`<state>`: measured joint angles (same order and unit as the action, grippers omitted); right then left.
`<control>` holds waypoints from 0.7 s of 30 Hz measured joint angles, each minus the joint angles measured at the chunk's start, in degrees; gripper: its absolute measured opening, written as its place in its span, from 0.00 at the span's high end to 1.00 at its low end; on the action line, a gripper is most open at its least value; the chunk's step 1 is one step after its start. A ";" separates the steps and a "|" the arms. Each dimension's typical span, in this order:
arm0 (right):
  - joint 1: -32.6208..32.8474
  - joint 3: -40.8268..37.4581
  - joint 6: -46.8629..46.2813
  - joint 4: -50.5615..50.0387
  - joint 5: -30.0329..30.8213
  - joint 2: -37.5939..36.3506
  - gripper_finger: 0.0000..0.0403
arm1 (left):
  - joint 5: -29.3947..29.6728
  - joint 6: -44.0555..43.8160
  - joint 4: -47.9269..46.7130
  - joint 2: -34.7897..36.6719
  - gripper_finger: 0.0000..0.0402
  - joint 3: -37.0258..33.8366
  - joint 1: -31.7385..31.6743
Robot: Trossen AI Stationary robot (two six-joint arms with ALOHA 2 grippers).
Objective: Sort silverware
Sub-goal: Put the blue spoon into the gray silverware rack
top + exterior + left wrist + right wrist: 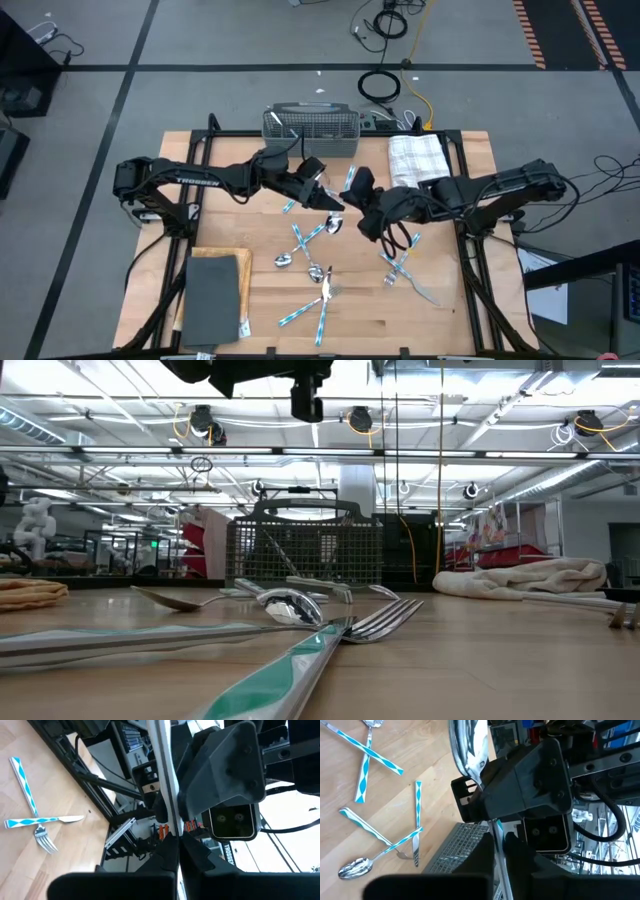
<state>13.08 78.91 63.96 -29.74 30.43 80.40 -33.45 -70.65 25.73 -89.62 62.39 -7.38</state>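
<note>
The spoon (470, 745) is held up off the tabletop (232, 228) over its middle, between the two grippers. The right wrist view shows its shiny bowl sticking out past the left gripper, with its blue-and-white handle running back into the right gripper's own fingers. In the left wrist view the same piece runs as a bright stem into the left gripper's fingers.

The left gripper (328, 197) reaches in from the left and is clamped narrow on the spoon. The right gripper (362, 208) faces it from the right, just beside it, and is also closed on the spoon.

Most of the rest of the silverware (322, 275) lies scattered flat on the tabletop below and around the grippers, several pieces crossing each other. A crossed pair (400, 262) lies under the right arm.

The basket (310, 128) stands at the far edge behind the grippers. A cloth (418, 155) lies to its right. A dark mat (213, 298) sits at the near left corner.
</note>
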 joint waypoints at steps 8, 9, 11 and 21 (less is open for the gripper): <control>0.09 -0.01 -3.90 -0.51 4.97 1.96 0.99 | 2.04 1.57 -0.13 0.00 0.98 -0.17 -0.09; 0.09 0.00 -4.70 -0.54 5.15 1.94 0.99 | 2.28 3.16 0.16 0.03 0.97 -0.17 -0.10; 0.09 0.00 -6.52 -0.64 5.52 1.55 1.00 | 2.54 7.06 1.08 0.23 0.94 -0.17 -0.09; -0.18 0.04 -12.07 -0.59 5.50 0.00 1.00 | 3.82 12.76 7.20 0.39 0.63 -0.15 -0.39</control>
<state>12.90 78.96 51.89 -30.33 35.93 80.40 -29.63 -57.89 32.93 -89.23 62.24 -7.77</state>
